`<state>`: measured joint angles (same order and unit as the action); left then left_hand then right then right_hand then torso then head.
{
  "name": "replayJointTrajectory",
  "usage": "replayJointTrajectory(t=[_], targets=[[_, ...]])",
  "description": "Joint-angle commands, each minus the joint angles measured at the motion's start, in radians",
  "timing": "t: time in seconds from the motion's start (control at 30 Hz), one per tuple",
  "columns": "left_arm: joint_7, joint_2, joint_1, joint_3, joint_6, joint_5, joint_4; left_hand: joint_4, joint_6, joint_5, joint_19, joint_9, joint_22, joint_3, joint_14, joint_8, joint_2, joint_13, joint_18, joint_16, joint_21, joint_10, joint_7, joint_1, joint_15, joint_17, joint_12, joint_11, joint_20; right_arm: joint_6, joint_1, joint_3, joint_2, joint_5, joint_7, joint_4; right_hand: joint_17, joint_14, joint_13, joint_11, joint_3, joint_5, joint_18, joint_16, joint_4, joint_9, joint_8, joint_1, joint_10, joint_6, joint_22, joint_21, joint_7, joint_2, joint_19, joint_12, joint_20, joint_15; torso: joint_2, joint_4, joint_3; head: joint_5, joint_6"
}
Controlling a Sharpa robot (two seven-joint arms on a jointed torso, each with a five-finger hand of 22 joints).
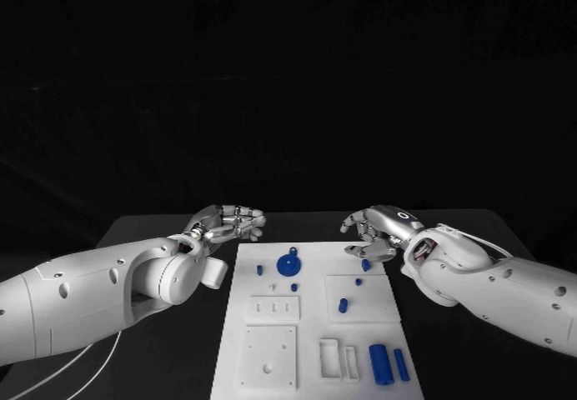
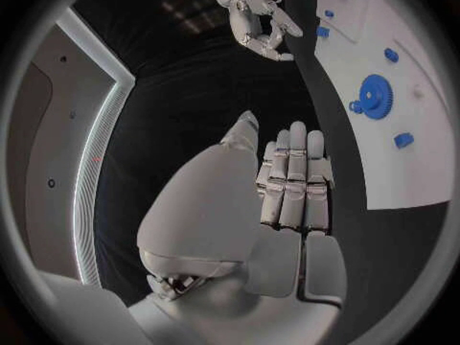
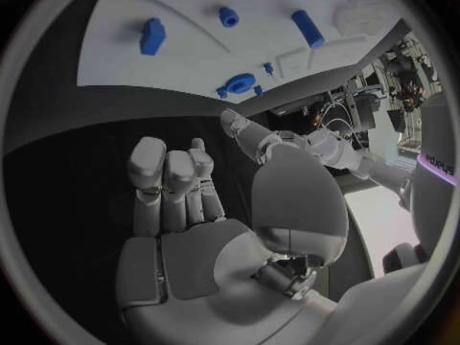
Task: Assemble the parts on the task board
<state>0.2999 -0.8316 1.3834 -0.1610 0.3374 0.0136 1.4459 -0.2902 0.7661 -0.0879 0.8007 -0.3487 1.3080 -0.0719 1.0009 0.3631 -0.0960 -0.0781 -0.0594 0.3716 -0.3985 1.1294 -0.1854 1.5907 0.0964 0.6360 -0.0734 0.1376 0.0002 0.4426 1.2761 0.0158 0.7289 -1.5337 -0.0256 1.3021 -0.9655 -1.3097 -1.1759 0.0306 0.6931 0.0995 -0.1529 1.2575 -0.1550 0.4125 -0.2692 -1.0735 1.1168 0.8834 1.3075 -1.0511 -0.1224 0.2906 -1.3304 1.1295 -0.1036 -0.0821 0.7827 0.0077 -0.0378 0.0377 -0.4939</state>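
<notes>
1. The task board [image 1: 271,350] reaches the worktop's [image 1: 144,233] near edge; two long blue parts [image 1: 387,363] lie side by side at its near right corner.
2. The blue gear [image 1: 288,265] sits near the board's far edge, with small blue parts [image 1: 343,305] on the right half.
3. The left hand [image 1: 226,223] hovers off the board's far left corner, fingers [image 2: 292,178] curled in, holding nothing.
4. The right hand [image 1: 375,232] hangs over the far right corner, fingers [image 3: 172,184] bent inward and empty.
5. Dark worktop lies bare between the hands, along the far edge.
</notes>
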Motion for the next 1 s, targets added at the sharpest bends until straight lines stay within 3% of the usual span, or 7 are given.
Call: replayJointTrajectory(t=[0.03, 0.2, 0.4, 0.5, 0.67, 0.73, 1.0], targets=[[0.015, 0.001, 0.002, 0.001, 0.000, 0.007, -0.004, 0.001, 0.009, 0.000, -0.005, -0.002, 0.017, 0.007, 0.004, -0.002, 0.004, -0.002, -0.011, -0.005, -0.006, 0.011, -0.002, 0.009, 0.000, 0.002, -0.002, -0.002, -0.003, -0.077, 0.000, -0.001, 0.026, 0.173, -0.117, -0.025, -0.002, 0.003, 0.000, 0.005, -0.025, 0.019, -0.109, -0.007, -0.011, 0.002, -0.003, 0.003, -0.003, -0.021, 0.015, 0.004, -0.027, -0.014, 0.012, -0.002, 0.000, 0.007, -0.004, -0.0092, -0.0089, -0.003, 0.001], [0.018, -0.006, 0.002, 0.001, -0.001, 0.007, -0.003, 0.000, 0.008, 0.001, -0.006, -0.001, 0.017, 0.009, 0.002, -0.003, 0.002, -0.002, -0.010, -0.007, -0.006, 0.010, -0.002, 0.007, 0.001, 0.002, 0.000, -0.001, -0.003, -0.089, 0.000, -0.001, 0.062, 0.186, -0.136, -0.048, -0.003, 0.007, 0.001, 0.007, -0.044, 0.025, -0.109, -0.011, -0.023, 0.000, 0.001, 0.003, -0.011, -0.030, 0.015, 0.008, -0.030, -0.017, 0.020, -0.004, 0.000, 0.009, -0.008, -0.0125, -0.0135, -0.004, 0.007], [0.021, -0.009, 0.002, 0.000, -0.001, 0.007, -0.006, 0.000, 0.006, 0.000, -0.008, -0.001, 0.017, 0.011, 0.000, -0.005, 0.000, 0.000, -0.009, -0.011, -0.005, 0.004, -0.003, 0.003, 0.002, 0.003, 0.004, 0.002, -0.002, -0.096, -0.005, -0.001, 0.067, 0.192, -0.138, -0.082, -0.004, 0.007, 0.002, 0.009, -0.056, 0.016, -0.109, -0.013, -0.031, 0.000, 0.002, -0.002, -0.014, -0.034, 0.015, 0.009, -0.032, -0.023, 0.024, -0.004, 0.001, 0.010, -0.011, -0.0234, -0.0232, -0.006, 0.004], [0.021, -0.007, 0.002, 0.000, -0.002, 0.007, -0.009, 0.000, 0.004, 0.000, -0.009, -0.001, 0.016, 0.011, -0.001, -0.007, -0.001, 0.001, -0.009, -0.013, -0.005, 0.000, -0.003, 0.001, 0.002, 0.004, 0.006, 0.003, -0.002, -0.103, -0.014, -0.001, 0.061, 0.188, -0.139, -0.104, -0.005, 0.007, 0.002, 0.009, -0.058, -0.003, -0.109, -0.013, -0.034, 0.001, 0.001, -0.007, -0.015, -0.033, 0.015, 0.010, -0.031, -0.026, 0.025, -0.003, 0.001, 0.010, -0.013, -0.0265, -0.0288, -0.010, 0.001], [0.021, -0.006, 0.002, 0.000, -0.005, 0.007, -0.009, 0.000, 0.003, -0.001, -0.009, 0.000, 0.016, 0.011, -0.001, -0.008, -0.001, 0.002, -0.009, -0.014, -0.004, -0.004, -0.003, 0.001, 0.002, 0.005, 0.007, 0.003, -0.002, -0.105, -0.040, -0.001, 0.042, 0.181, -0.143, -0.136, -0.006, 0.007, 0.002, 0.008, -0.056, 0.002, -0.109, -0.014, -0.042, 0.001, -0.001, -0.022, -0.015, -0.031, 0.015, 0.010, -0.031, -0.033, 0.026, -0.002, 0.002, 0.010, -0.012, -0.0270, -0.0337, -0.008, 0.001], [0.021, -0.004, 0.002, 0.000, -0.005, 0.007, -0.011, 0.000, 0.002, -0.001, -0.009, 0.000, 0.016, 0.011, -0.002, -0.008, -0.001, 0.002, -0.009, -0.015, -0.004, -0.005, -0.002, 0.000, 0.003, 0.005, 0.008, 0.003, -0.002, -0.109, -0.048, -0.001, 0.033, 0.181, -0.145, -0.150, -0.007, 0.007, 0.003, 0.008, -0.057, 0.006, -0.109, -0.015, -0.047, 0.002, -0.001, -0.027, -0.015, -0.031, 0.015, 0.010, -0.030, -0.036, 0.026, -0.002, 0.002, 0.009, -0.012, -0.0255, -0.0310, -0.009, -0.002], [0.021, -0.004, 0.001, 0.000, -0.006, 0.007, -0.011, 0.000, 0.002, -0.001, -0.010, 0.000, 0.016, 0.011, -0.002, -0.008, 0.000, 0.002, -0.009, -0.016, -0.004, -0.006, -0.002, 0.001, 0.003, 0.005, 0.008, 0.003, -0.002, -0.122, -0.076, -0.001, -0.003, 0.181, -0.153, -0.198, -0.008, 0.007, 0.003, 0.005, -0.063, 0.015, -0.109, -0.015, -0.061, 0.002, -0.002, -0.035, -0.015, -0.032, 0.016, 0.009, -0.027, -0.047, 0.027, -0.001, 0.004, 0.007, -0.011, -0.0258, -0.0280, -0.015, -0.012]])
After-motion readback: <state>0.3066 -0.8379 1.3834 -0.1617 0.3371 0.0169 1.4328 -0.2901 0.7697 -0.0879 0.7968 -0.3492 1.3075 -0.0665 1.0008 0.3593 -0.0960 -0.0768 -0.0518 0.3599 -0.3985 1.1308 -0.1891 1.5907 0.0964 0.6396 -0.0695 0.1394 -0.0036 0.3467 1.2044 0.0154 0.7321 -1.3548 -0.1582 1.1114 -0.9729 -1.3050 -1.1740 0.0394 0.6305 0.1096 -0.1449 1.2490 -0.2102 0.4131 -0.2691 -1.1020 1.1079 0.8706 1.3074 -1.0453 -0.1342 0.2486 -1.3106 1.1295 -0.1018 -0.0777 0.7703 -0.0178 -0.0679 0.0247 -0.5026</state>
